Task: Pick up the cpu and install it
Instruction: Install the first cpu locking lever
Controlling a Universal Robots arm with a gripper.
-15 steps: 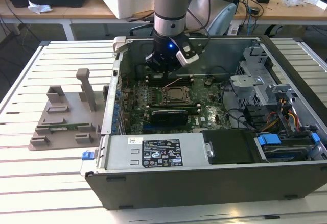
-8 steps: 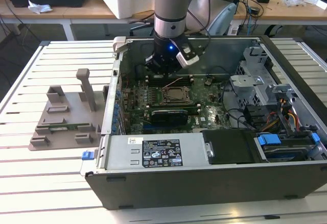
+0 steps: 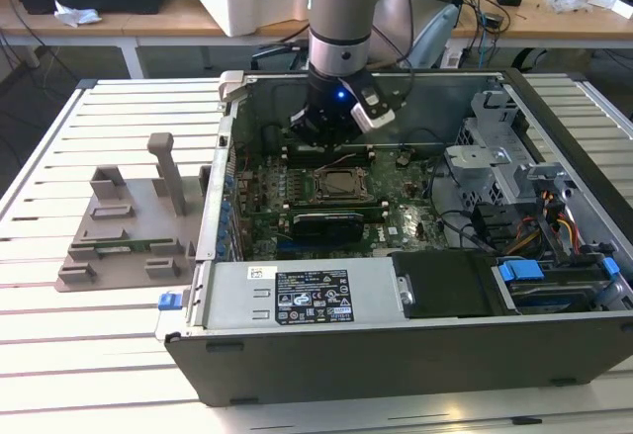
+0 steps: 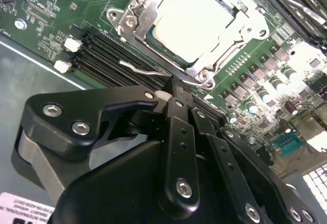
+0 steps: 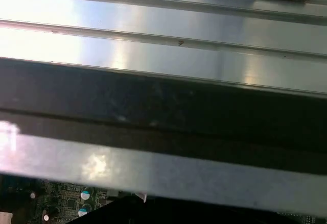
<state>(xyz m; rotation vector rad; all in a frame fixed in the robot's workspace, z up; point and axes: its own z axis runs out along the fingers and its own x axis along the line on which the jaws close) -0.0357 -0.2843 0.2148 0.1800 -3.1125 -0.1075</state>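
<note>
CPU [image 4: 193, 22] is already sitting in its socket [image 4: 153, 15] on the motherboard [image 3: 297, 172], just beyond the claw [image 4: 171, 94] tips in the second wrist view. Pale, flat metal square, kinda glary on top, framed by a shiny steel bracket with screws at the corners. A thin bent wire lever [image 4: 140, 68] lies between the claw and the socket frame.

Claw itself is chunky matte black plastic-looking linkage with silver bolts; the fingers look pinched together and I can't see anything held between them, though a small pale bit shows right at the tips and I can't tell what it is.

Room to move is tight. In the exterior view the arm [image 3: 341, 19] hangs down inside the open computer case [image 3: 396, 355], with the grey sheet-metal walls on all sides of the claw. Black memory slots [image 4: 110, 55] run right beside the claw, and rows of little round capacitors [image 4: 265, 89] crowd the far side of the socket. Drive bays and a cable tangle [image 3: 544, 217] sit well off to the exterior view's right.

The case stands on a slatted white table [image 3: 59, 345], with a grey plastic fixture [image 3: 129, 226] close by, outside the case wall.
</note>
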